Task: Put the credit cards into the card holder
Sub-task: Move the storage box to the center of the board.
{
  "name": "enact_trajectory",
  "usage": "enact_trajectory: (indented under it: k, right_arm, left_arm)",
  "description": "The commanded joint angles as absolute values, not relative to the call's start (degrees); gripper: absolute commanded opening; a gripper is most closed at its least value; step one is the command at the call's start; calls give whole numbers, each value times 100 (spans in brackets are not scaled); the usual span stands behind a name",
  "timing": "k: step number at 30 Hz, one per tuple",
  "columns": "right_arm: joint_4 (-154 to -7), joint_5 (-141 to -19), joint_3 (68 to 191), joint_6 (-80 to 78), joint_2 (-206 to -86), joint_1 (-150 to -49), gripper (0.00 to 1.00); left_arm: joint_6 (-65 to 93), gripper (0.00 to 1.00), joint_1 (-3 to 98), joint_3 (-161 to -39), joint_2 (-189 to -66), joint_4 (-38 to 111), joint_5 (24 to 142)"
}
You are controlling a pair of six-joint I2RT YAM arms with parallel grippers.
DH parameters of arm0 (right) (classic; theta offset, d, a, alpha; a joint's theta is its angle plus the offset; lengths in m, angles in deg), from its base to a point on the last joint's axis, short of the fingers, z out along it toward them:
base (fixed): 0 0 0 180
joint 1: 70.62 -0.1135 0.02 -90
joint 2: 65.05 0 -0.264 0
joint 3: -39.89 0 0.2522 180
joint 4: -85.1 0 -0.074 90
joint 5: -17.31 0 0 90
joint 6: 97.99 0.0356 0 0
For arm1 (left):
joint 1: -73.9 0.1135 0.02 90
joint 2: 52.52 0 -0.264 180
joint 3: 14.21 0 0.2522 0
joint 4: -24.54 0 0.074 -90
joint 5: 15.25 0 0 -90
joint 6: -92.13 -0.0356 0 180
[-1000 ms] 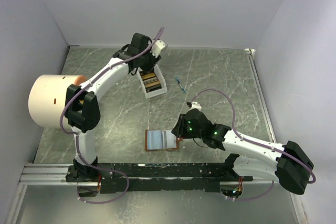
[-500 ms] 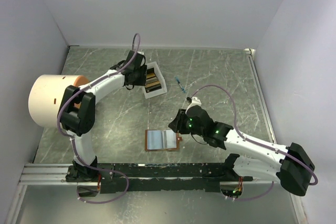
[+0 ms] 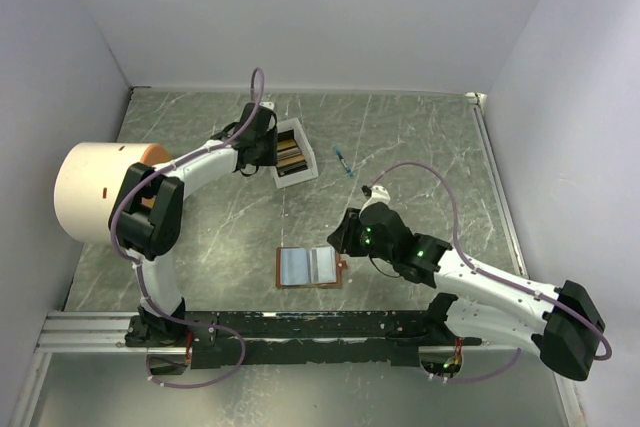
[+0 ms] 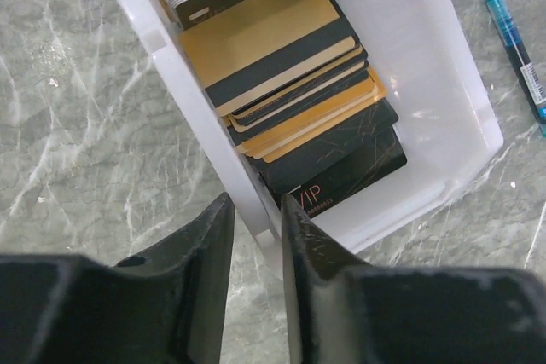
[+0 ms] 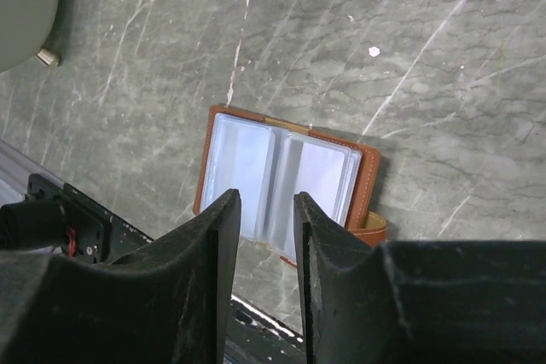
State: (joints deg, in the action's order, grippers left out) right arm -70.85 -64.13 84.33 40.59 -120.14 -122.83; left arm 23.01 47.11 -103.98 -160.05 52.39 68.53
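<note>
Left gripper (image 4: 256, 204): in its wrist view, at the 7 o'clock corner of the white box (image 4: 431, 66). The jaws stand a narrow gap apart, astride the box's side wall. We cannot tell whether they press on it.
Credit cards (image 4: 286, 83): all that we see lie inside the box in a slanted, overlapping stack. A gold card with a dark stripe is on top, with black and gold edges under it and a black card (image 4: 341, 178) marked "VIP" at the 5 o'clock end.
Right gripper (image 5: 265, 204): jaws spread, gripping nothing. It hangs over the card holder (image 5: 281, 178), apart from it; in the top view it sits at the holder's 2 o'clock.
Card holder: lies open and flat on the marbled table (image 3: 430, 137), clear pockets up, brown leather rim round them, snap tab (image 5: 372, 229) at its 3 o'clock edge.
Layout, top view: box at 12 o'clock from the holder, well apart; blue pen (image 3: 343, 160) at the box's 3 o'clock; cream cylinder (image 3: 95, 192) at the table's 9 o'clock edge.
</note>
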Motion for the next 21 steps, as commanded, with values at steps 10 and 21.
enact_trajectory:
  k: [10,21]
  right_arm:
    - [-6274,-5730,9258,3011,-11532,-12313,37]
    - [-6190,-5345,9796,1870,-12064,-12310,44]
  left_arm:
    - [1162,30,4231,-10235,-15467,5278,8240]
    - [626,41,3833,-9784,-15386,4711,9560]
